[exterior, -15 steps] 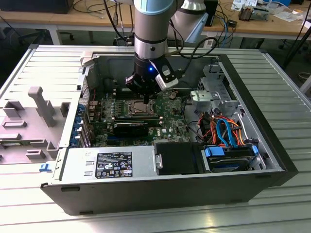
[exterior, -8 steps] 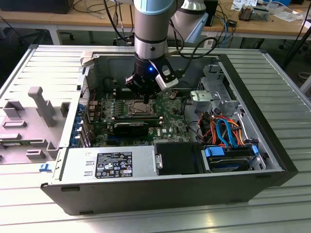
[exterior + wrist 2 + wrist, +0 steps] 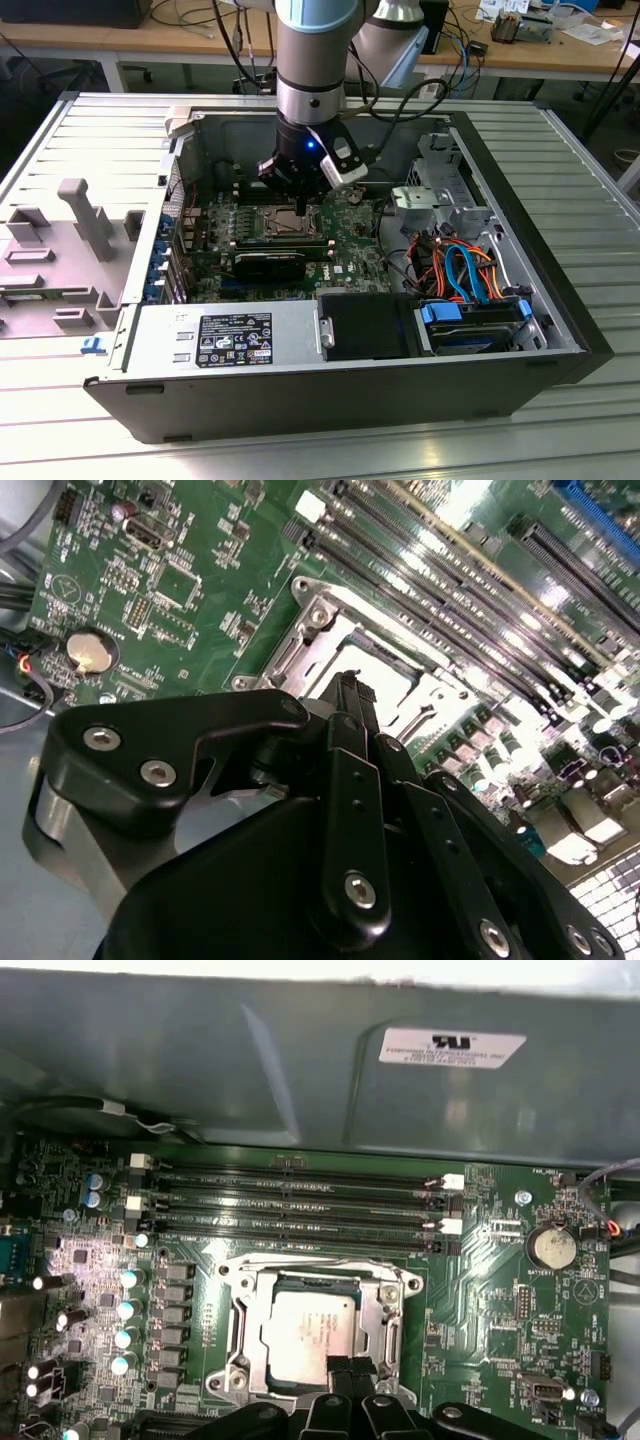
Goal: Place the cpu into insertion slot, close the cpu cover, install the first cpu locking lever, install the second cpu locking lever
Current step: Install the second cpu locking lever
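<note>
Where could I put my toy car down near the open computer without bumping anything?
The ribbed metal table is bare on the exterior view's right of the computer case, and along the front edge below it. Inside is crowded: the claw hangs over the cpu, beside memory slots, cables and the power supply. The exterior view's left holds a grey plastic part.

1. In the exterior view, the open case (image 3: 560, 330) is being looked down on from above and in front, far enough off for the arm (image 3: 315, 60) to be taken in.
2. In the first wrist view, the board (image 3: 490, 1290) is being faced from close above, towards the case wall.
3. In the second wrist view, the gripper (image 3: 350, 695) is being looked past, obliquely.
4. The socket (image 3: 315, 1330) is being shared by all views.
</note>
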